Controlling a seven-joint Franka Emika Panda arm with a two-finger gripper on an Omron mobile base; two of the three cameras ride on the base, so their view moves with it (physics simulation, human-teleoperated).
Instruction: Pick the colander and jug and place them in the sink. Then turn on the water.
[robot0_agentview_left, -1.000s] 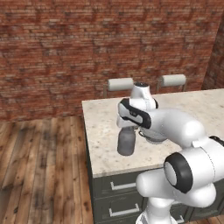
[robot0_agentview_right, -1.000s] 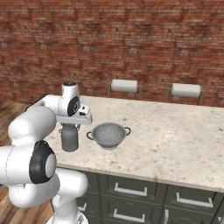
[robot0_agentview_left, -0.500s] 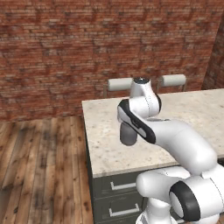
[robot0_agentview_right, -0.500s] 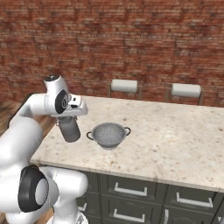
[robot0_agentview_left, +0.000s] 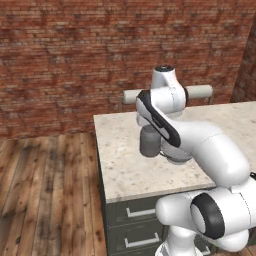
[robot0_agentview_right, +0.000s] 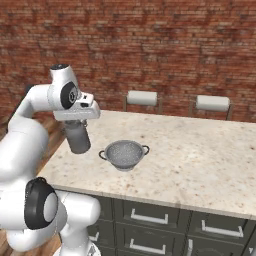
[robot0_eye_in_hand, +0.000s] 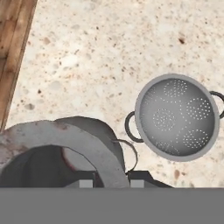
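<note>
Grey, dull-finished jug (robot0_agentview_right: 78, 136) hangs tilted under the gripper (robot0_agentview_right: 76, 119), which pinches it at the neck/rim; its long axis leans off vertical, in line w/ the hand. In the right base view the jug's base sits above the near-left corner of the speckled stone worktop (robot0_agentview_right: 200, 155), apparently just clear of it, though contact cannot be ruled out. In the left base view the jug (robot0_agentview_left: 149, 141) appears beside the arm's forearm, over the worktop's left portion. Hand view looks down past the jug's flared rim (robot0_eye_in_hand: 65, 144), w/ the two dark fingertips (robot0_eye_in_hand: 140, 177) at the frame's bottom set against the rim wall. Colander (robot0_agentview_right: 124, 153) rests on the worktop, upright, holes and both side handles visible; it lies to the arm's right of the jug, near but apart, no contact. Same relation in hand view: colander (robot0_eye_in_hand: 177, 116) to the right of the jug rim, w/ a strip of bare worktop between. Judgement: step in hand is the carry of the jug toward the sink, which these frames give no bearing for, so the direction of travel cannot be read off; colander remains to be fetched, water not yet on. Risk, as judged: a rim pinch on a tall vessel may let it swing or slip during a wide arm sweep.
</note>
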